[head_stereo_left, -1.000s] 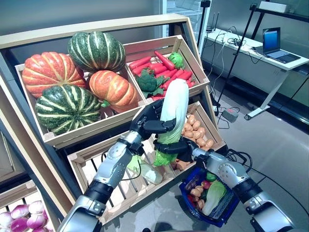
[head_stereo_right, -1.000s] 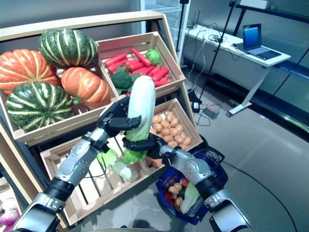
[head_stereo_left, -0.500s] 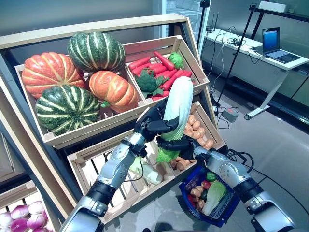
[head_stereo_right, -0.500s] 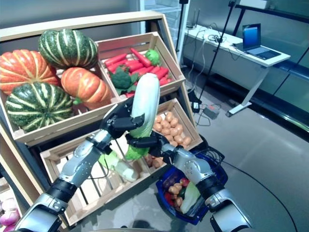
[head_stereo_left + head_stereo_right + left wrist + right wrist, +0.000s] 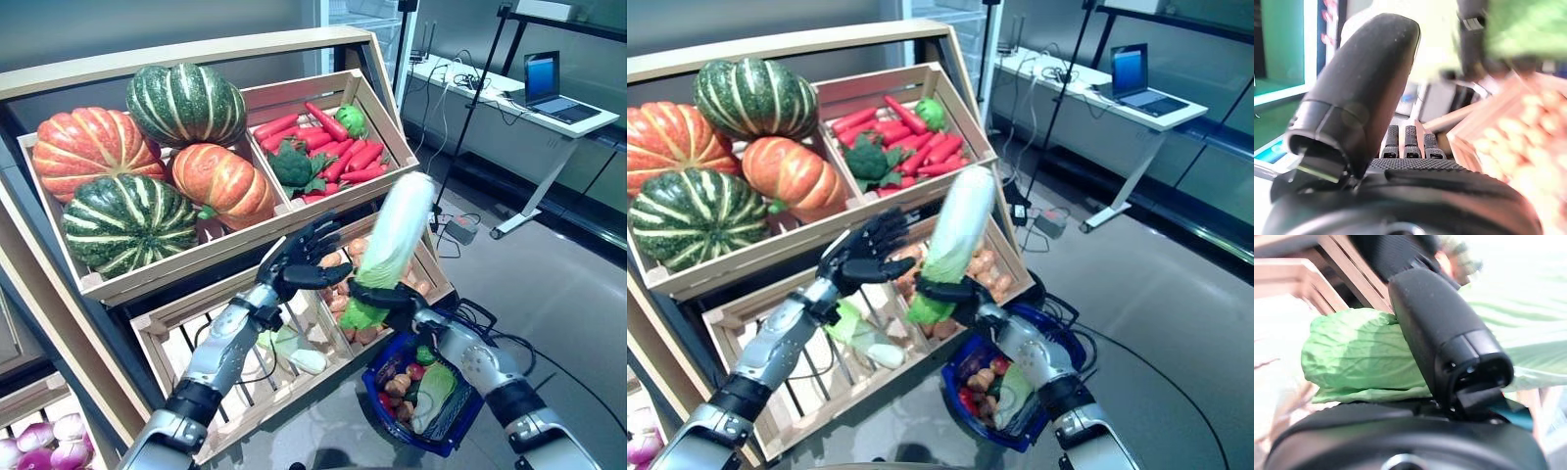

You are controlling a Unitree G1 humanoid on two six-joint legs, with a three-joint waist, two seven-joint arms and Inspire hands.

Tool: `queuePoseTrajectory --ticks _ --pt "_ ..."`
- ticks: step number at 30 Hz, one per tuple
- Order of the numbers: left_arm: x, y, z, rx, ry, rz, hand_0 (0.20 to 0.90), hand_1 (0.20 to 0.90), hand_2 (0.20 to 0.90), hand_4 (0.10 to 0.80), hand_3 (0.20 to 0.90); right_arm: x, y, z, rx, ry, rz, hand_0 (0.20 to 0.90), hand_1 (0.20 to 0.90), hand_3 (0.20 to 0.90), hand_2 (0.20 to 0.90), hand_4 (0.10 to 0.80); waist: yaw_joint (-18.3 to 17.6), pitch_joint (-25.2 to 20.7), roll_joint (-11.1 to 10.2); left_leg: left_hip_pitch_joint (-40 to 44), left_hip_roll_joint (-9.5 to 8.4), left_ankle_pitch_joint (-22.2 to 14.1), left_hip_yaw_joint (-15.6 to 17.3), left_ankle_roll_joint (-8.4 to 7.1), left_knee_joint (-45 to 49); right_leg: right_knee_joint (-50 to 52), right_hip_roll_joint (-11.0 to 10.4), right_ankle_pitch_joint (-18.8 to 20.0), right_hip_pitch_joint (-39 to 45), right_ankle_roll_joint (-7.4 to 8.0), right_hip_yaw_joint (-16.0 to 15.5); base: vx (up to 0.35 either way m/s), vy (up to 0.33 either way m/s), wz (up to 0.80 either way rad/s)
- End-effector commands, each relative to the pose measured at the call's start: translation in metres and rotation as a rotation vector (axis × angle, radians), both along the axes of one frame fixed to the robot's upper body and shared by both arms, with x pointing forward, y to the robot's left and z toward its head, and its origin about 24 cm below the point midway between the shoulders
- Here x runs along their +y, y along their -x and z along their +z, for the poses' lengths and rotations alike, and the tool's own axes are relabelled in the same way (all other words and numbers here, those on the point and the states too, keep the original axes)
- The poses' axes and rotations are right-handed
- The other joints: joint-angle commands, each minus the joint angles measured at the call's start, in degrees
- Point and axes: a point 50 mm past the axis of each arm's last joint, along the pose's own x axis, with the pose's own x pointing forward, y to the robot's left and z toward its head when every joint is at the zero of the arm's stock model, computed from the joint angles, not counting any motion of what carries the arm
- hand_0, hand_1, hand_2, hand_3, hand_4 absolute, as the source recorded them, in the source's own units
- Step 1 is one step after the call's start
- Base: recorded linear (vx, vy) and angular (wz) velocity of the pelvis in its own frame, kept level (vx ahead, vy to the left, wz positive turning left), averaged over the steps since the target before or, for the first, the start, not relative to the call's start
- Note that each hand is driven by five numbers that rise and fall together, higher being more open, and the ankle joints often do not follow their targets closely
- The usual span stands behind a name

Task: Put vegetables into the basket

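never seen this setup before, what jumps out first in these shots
A long napa cabbage stands tilted in mid-air, gripped near its leafy green end by the right robot hand above the blue basket of vegetables on the floor. Beside it, the left robot hand spreads open before the wooden crates, where big striped pumpkins fill the upper left.

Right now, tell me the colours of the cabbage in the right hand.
The cabbage is white, turning leafy green at its lower end; clearest in the left eye view.

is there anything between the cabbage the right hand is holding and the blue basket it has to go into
Nothing visible blocks it. The right hand grips the napa cabbage by its green end, above the blue basket. The left hand is open, off to the side.
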Motion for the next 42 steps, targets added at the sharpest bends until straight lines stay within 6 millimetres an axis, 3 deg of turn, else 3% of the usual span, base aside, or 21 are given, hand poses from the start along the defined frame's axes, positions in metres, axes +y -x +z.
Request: queuePoseTrajectory --ticks 1,11,14,21,25,30,32,37,39,42 --pt "0.029 -0.019 0.036 -0.185 -0.051 0.126 0.9 0.9 0.9 0.8 0.9 -0.029 -0.019 0.03 -0.181 -0.126 -0.218 0.3 0.3 0.3 0.3 0.4 -0.2 -2.9 -0.2 4.4 -2.11 -10.1 0.8 1.63 0.2 0.1 1.1 0.0 -1.4 -2.77 -0.1 -0.005 -0.019 -0.04" --pt "0.063 -0.015 0.029 -0.167 -0.154 0.279 0.9 0.9 0.9 0.8 0.9 -0.076 0.009 -0.006 -0.061 -0.025 -0.431 0.3 0.3 0.3 0.3 0.4 -1.1 -1.7 0.5 4.1 -1.86 -10.1 1.8 1.36 0.2 0.1 1.1 0.1 -2.0 -2.62 0.4 -0.005 -0.015 -0.05" --pt "0.065 -0.014 0.027 -0.168 -0.215 0.272 0.9 0.9 0.9 0.8 0.9 -0.087 0.016 -0.016 -0.01 0.033 -0.478 0.3 0.3 0.3 0.3 0.4 -1.2 -1.4 0.6 4.0 -1.82 -10.2 2.0 1.28 0.2 0.1 1.1 0.1 -2.1 -2.52 0.5 0.002 -0.018 -0.03" --pt "0.067 -0.006 0.025 -0.186 -0.34 0.27 0.9 0.9 0.9 0.8 0.9 -0.115 0.048 -0.06 0.244 0.187 -0.653 0.3 0.3 0.3 0.3 0.4 -0.2 -0.1 1.4 4.3 -1.83 -10.1 2.9 1.42 0.2 0.1 0.9 0.2 -2.2 -2.67 0.4 0.068 -0.023 -0.02" --pt "0.059 -0.009 0.032 -0.206 -0.339 0.269 0.9 0.9 0.9 0.8 0.9 -0.12 0.046 -0.063 0.292 0.212 -0.702 0.3 0.3 0.3 0.3 0.4 0.4 2.0 2.0 2.8 -1.98 -9.5 2.6 1.45 0.4 1.2 0.7 0.0 -3.9 -2.91 0.3 -0.004 -0.007 -0.01" --pt "0.048 -0.029 0.065 -0.315 -0.283 0.302 0.9 0.9 0.9 0.8 0.9 -0.128 0.001 -0.028 0.222 0.208 -0.78 0.3 0.3 0.3 0.3 0.4 0.8 8.6 3.5 -5.2 -2.39 -9.7 1.4 1.22 5.9 6.3 -0.1 -0.8 -11.1 -3.62 -0.2 -0.231 -0.024 -0.07" --pt "0.044 -0.038 0.082 -0.371 -0.226 0.324 0.9 0.9 0.9 0.8 0.9 -0.131 -0.023 -0.001 0.168 0.201 -0.829 0.3 0.3 0.3 0.3 0.4 0.7 12.7 4.6 -10.2 -2.66 -9.8 1.0 0.74 10.0 9.5 -0.8 -1.1 -15.2 -4.1 -0.6 -0.285 -0.01 0.0" --pt "0.04 -0.042 0.09 -0.416 -0.199 0.367 0.9 0.9 0.9 0.8 0.9 -0.139 -0.038 0.022 0.109 0.209 -0.864 0.3 0.3 0.3 0.3 0.4 0.7 17.0 5.7 -15.9 -2.61 -10.5 1.1 0.42 15.7 13.4 -1.9 -1.2 -20.1 -4.2 -1.6 -0.127 -0.012 -0.03" --pt "0.04 -0.043 0.097 -0.446 -0.196 0.404 0.9 0.9 0.9 0.8 0.9 -0.144 -0.043 0.032 0.084 0.225 -0.859 0.3 0.3 0.3 0.3 0.4 1.1 18.2 6.1 -17.0 -2.52 -10.5 2.2 0.31 16.2 13.9 -2.6 -1.1 -21.0 -3.77 -3.4 -0.064 0.001 -0.18" --pt "0.04 -0.044 0.122 -0.558 -0.205 0.457 0.9 0.9 0.9 0.8 0.9 -0.153 -0.059 0.064 0.009 0.273 -0.859 0.3 0.3 0.3 0.3 0.4 2.1 21.2 6.9 -20.4 -2.58 -10.3 4.4 0.32 19.0 18.4 -4.1 -1.4 -25.3 -3.09 -6.5 -0.13 0.019 -0.37"
